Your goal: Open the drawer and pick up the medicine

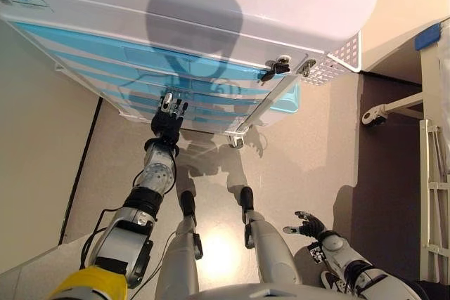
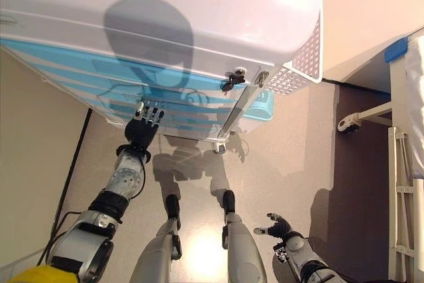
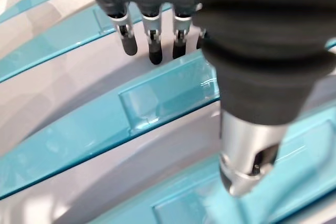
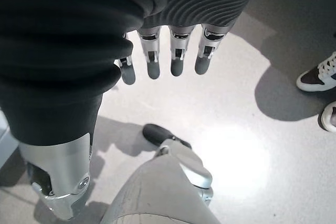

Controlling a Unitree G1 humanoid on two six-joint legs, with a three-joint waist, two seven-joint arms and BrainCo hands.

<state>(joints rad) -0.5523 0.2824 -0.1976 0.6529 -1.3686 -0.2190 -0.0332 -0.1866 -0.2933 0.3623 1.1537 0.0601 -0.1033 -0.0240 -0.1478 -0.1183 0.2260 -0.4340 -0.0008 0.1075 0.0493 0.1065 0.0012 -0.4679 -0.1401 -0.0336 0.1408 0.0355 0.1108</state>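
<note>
A white wheeled cabinet [image 1: 211, 5] stands in front of me with several translucent blue drawers [image 1: 105, 57], all shut. My left hand [image 1: 169, 114] is raised to the lower drawers, its fingers straight and open. In the left wrist view its fingertips [image 3: 152, 51] are at the upper edge of one blue drawer front, just above the moulded handle recess [image 3: 142, 98]. My right hand [image 1: 309, 226] hangs low at my right side, open and empty, and shows over the floor in the right wrist view [image 4: 173, 51]. No medicine is in view.
A white perforated basket [image 1: 337, 57] hangs on the cabinet's right side. A white bed frame [image 1: 432, 173] with a castor [image 1: 373, 116] stands at the right. A wall [image 1: 35, 138] closes the left side. A person's shoes [image 4: 317, 77] show on the floor.
</note>
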